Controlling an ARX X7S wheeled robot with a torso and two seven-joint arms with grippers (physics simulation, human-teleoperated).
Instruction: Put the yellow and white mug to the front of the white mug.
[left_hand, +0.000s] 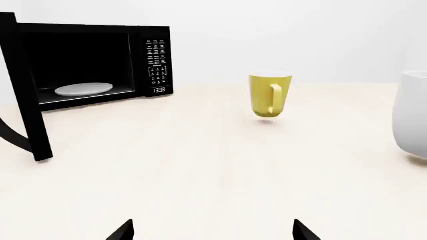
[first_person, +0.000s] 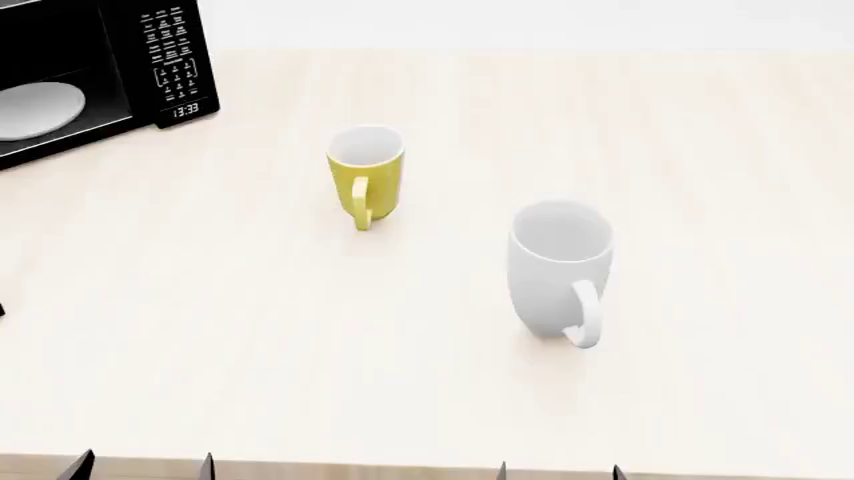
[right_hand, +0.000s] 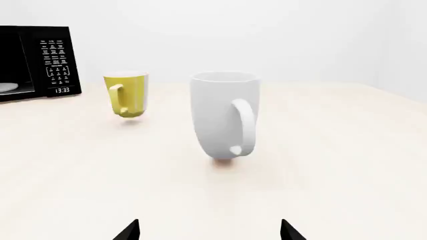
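the yellow and white mug (first_person: 364, 178) stands upright on the pale bench (first_person: 694, 150), its yellow handle turned toward the robot. the white mug (first_person: 559, 268) stands upright nearer the robot and to the right, apart from it, handle also facing the robot. a black microwave (first_person: 94, 75) sits at the far left corner, door open, a pale plate (left_hand: 83, 89) inside. the left gripper (left_hand: 212, 231) and right gripper (right_hand: 210, 230) hang at the bench's near edge, jaws spread and holding nothing, well short of both mugs.
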